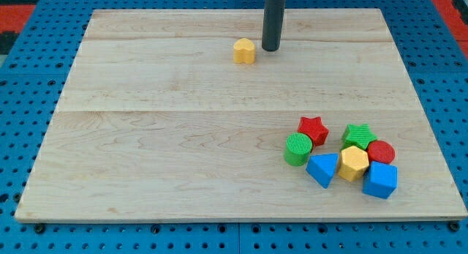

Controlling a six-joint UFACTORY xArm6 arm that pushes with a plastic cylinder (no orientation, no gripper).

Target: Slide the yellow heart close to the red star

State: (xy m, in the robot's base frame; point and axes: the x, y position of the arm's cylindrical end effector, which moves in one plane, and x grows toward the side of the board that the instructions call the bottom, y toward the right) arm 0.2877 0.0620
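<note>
Yellow heart (244, 51) is sat near the view's top of the bench (146, 173), just to the view's left of my tip (270, 48), close but whether touching can't be told. No fingers exist on this rod, so an open-or-closed state can't be given.

Risk-wise: the red star (313, 129) is well apart, down and to the view's right of the tip. The heart's small and rounded, so an off-centre push could let it slip sideways. The star's packed against a green cylinder (297, 148), a green star (358, 135) and others, so overshooting would probably scatter that cluster.
</note>
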